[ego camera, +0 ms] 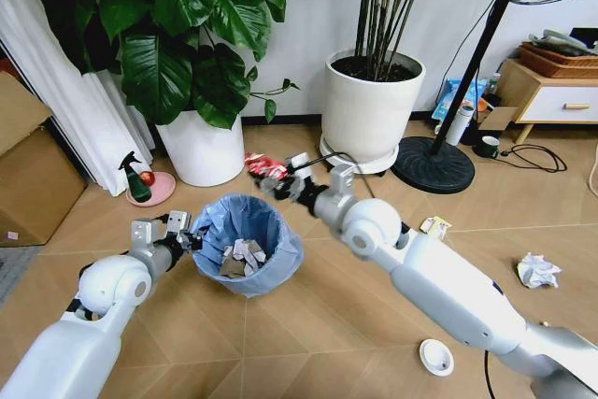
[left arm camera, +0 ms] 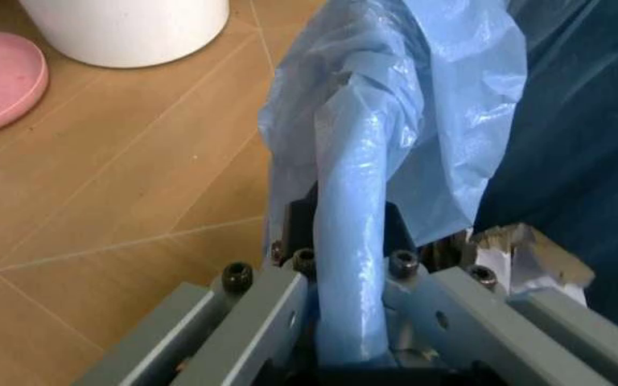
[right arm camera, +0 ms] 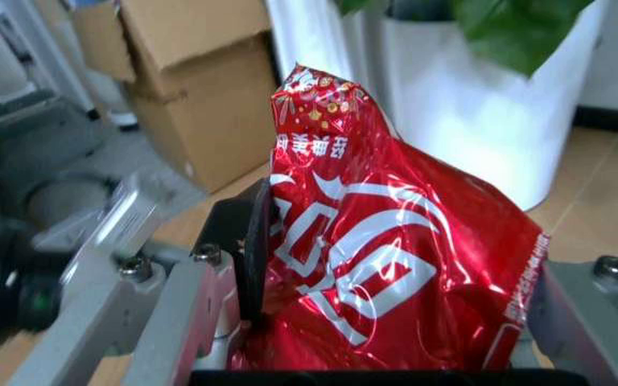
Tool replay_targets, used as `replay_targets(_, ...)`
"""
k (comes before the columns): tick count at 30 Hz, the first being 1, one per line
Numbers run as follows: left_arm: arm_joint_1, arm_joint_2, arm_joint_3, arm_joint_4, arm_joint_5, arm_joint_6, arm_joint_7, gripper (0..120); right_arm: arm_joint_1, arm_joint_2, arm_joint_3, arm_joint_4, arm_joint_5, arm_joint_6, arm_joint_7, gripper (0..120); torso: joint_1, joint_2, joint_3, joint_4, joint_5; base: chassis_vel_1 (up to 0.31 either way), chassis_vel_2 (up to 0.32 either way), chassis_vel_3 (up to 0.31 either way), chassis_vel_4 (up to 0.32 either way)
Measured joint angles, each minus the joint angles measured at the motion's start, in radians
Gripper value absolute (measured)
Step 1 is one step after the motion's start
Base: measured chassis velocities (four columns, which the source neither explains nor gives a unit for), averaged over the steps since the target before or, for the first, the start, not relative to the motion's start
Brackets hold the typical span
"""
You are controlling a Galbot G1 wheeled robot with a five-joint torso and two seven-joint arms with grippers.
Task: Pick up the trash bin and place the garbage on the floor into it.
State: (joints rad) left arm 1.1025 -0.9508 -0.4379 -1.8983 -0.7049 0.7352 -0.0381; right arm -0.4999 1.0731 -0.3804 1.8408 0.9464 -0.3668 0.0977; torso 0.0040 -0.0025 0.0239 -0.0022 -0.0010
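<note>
Head view shows the left gripper pinching the rim of the trash bin, held above the floor with scraps already inside, while the right gripper carries a red wrapper just beyond the bin's far edge; released there, it could miss. Left wrist view has the fingers clamped on the bag-covered rim, where slick plastic might slip. Right wrist view shows the red wrapper squeezed between the pads.
</note>
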Motion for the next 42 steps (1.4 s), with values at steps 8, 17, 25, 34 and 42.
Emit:
replay_targets(8,-0.005,0.000,-0.001,0.006,-0.012,0.002,-0.006,0,-0.007,0.013,-0.063,-0.008,-0.009,-0.013,0.016,45,0.000,0.000,0.000,0.0000,0.0000,0.000,0.000,0.000,0.000)
replay_targets(17,-0.016,-0.004,0.002,0.012,-0.014,0.002,-0.008,0,-0.023,0.011,-0.079,-0.010,-0.022,-0.008,0.025,76,0.000,0.000,0.000,-0.0001,0.0001,0.000,0.000,0.000,0.000)
replay_targets(25,-0.019,-0.008,0.006,0.014,-0.014,0.002,-0.008,0,-0.030,0.018,-0.062,-0.014,-0.036,0.003,0.034,98,0.000,0.000,0.000,0.0001,0.0001,0.000,0.000,0.000,0.000)
replay_targets(34,0.015,-0.017,-0.031,0.002,-0.006,0.001,0.001,0,-0.105,-0.123,0.149,0.067,-0.063,0.028,0.086,100,0.000,0.000,0.000,-0.0004,0.0004,0.000,0.000,0.000,0.000)
replay_targets(42,0.078,-0.022,-0.080,-0.040,0.012,-0.001,0.003,0,-0.251,-0.203,0.288,0.096,-0.114,0.053,0.141,100,0.000,0.000,0.000,0.0005,0.0002,0.000,0.000,0.000,0.000)
